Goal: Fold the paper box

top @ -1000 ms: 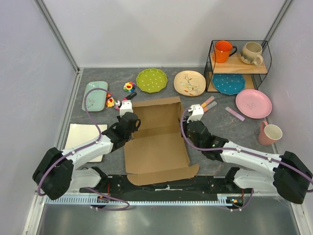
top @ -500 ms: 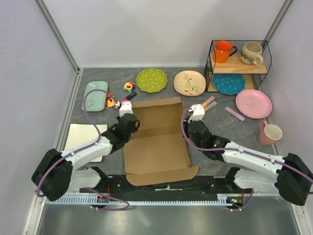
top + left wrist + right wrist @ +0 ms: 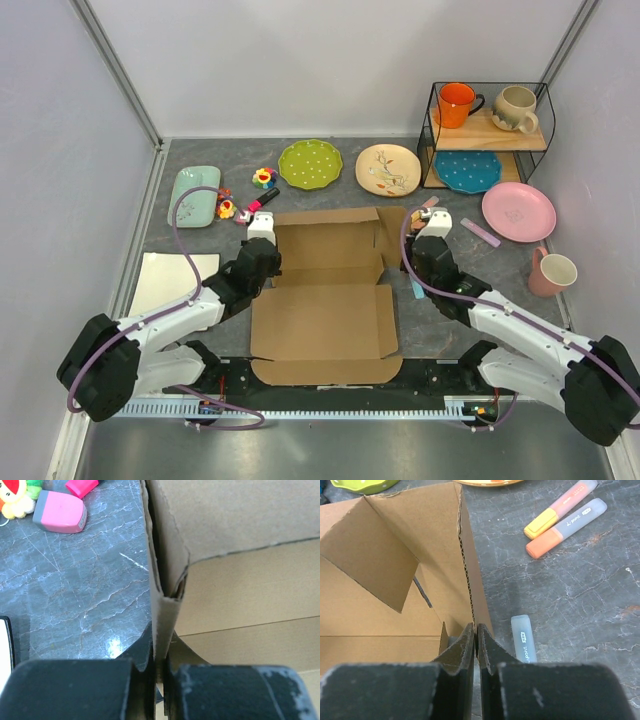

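The brown cardboard paper box [image 3: 325,300] lies open in the middle of the table, with its back and side walls partly raised. My left gripper [image 3: 268,258] is shut on the box's upright left wall [image 3: 165,605], just short of the far left corner. My right gripper [image 3: 412,268] is shut on the near end of the upright right wall [image 3: 467,580]. Inside that wall a folded flap [image 3: 375,555] leans inward. The front flap [image 3: 325,368] lies flat by the arm bases.
A grey highlighter [image 3: 524,639] lies beside my right fingers, and two more highlighters [image 3: 560,512] lie farther off. A pink eraser [image 3: 60,512] and toys [image 3: 226,208] lie left of the box. Plates [image 3: 310,163], a rack [image 3: 490,135], a pink mug [image 3: 552,271] and a white tray [image 3: 165,280] surround it.
The box has turned from skewed to square with the table. Its right side wall has swung outward. My right gripper has moved right and my left gripper slightly forward, both still holding the walls.
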### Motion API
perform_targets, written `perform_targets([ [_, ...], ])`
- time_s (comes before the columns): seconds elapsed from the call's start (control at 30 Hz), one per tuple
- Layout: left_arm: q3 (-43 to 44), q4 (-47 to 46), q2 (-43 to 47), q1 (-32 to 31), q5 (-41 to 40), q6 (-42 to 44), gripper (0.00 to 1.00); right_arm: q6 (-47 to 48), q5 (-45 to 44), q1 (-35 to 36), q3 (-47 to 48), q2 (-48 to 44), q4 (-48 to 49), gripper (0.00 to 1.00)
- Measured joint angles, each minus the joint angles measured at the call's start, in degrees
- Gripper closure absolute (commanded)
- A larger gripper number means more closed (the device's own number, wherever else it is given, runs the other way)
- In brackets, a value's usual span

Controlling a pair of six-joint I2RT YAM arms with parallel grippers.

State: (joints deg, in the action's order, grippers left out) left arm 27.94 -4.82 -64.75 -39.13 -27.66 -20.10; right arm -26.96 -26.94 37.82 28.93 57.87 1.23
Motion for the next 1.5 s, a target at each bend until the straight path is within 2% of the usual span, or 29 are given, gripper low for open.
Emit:
perform_targets([
  [0.27,0.0,-2.8,0.0,0.0,0.8,4.2,0.98,-2.7,5.7,-4.1,-0.2,0.0,0.0,0.94],
  [0.4,-0.3,-4.8,0.3,-0.1,-1.3,6.4,0.98,-6.2,8.4,-4.7,0.0,0.0,-0.2,0.96],
  [0.77,-1.7,-12.5,0.3,-2.7,-8.4,12.0,0.98,-16.2,15.9,-4.7,0.4,-5.6,-2.6,0.96],
  [1.23,-3.4,-18.1,0.3,-3.8,-11.0,16.4,0.98,-21.7,20.7,-5.8,2.0,-4.8,-3.2,0.94],
  [1.33,-4.0,-19.8,0.3,-3.8,-11.5,18.1,0.98,-23.6,23.6,-6.6,2.3,-4.5,-3.3,0.80],
  [1.37,-4.0,-20.2,0.2,-3.8,-11.5,18.4,0.98,-23.9,24.7,-6.7,2.6,-4.2,-3.5,0.69],
  [1.43,-4.0,-20.9,-0.4,-3.8,-11.7,18.5,0.98,-23.6,26.5,-6.5,3.9,-3.3,-4.3,0.58],
  [1.47,-3.8,-20.9,-0.9,-3.8,-11.7,18.5,0.98,-23.3,27.1,-6.4,4.4,-3.2,-5.0,0.49],
  [1.5,-3.3,-20.6,-1.7,-4.0,-11.6,18.2,0.98,-22.4,27.2,-6.2,5.0,-3.3,-5.9,0.46],
])
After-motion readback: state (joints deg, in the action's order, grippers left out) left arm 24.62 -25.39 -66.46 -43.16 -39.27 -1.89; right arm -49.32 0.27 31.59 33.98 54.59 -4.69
